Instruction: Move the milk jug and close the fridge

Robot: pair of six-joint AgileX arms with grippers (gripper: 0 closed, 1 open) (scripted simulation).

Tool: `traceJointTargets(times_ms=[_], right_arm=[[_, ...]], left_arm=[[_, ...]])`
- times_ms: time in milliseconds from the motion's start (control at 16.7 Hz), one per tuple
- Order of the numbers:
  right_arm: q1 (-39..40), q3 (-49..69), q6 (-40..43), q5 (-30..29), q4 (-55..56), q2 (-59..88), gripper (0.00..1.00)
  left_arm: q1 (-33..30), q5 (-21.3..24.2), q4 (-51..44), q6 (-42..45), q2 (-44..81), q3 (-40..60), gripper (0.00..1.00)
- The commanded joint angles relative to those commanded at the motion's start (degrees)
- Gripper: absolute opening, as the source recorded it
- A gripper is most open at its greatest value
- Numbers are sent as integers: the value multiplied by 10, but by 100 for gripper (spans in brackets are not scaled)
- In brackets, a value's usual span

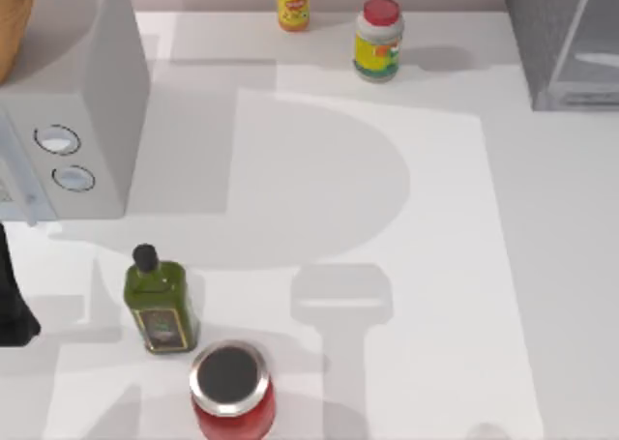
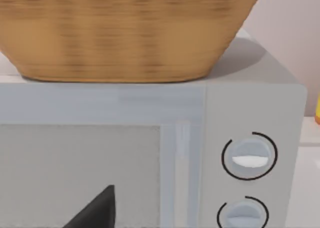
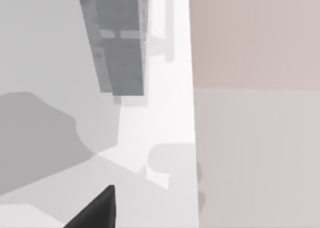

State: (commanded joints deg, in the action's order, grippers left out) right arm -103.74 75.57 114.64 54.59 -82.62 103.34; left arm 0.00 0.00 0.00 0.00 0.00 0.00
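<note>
Speckled grey tells me where the fridge (image 1: pixel 566 44) is: the far right corner of the white desk (image 1: pixel 435 266) in my top view, its pale glassy door (image 1: pixel 595 34) with the light frame swung out from the body. My right wrist view catches the same grey box (image 3: pixel 120 42) standing on the desk beside the pinkish wall. I cannot find the milk jug from here. At the far edge stand an orange sauce bottle (image 1: pixel 293 2) and, just right of it, a yellow-labelled red-lidded jar (image 1: pixel 377 40). On the left sits a white microwave (image 1: pixel 73 111) with two round dials, a wicker basket (image 2: pixel 125 32) on top of it. Near the front are a green oil bottle (image 1: pixel 161 303) and a red jar (image 1: pixel 232 392) with a metal lid, close together. My left arm (image 1: pixel 12 295) shows as a dark shape at the left edge, and I cannot tell how either gripper is set
</note>
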Motion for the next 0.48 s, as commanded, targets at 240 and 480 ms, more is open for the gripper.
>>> traceJointTargets(times_ms=[240, 480], right_arm=[[9, -1, -6, -4, 6, -3, 100], [88, 3, -78, -26, 87, -7, 100]], left_arm=[[0, 0, 0, 0, 0, 0, 100], [0, 0, 0, 0, 0, 0, 100]])
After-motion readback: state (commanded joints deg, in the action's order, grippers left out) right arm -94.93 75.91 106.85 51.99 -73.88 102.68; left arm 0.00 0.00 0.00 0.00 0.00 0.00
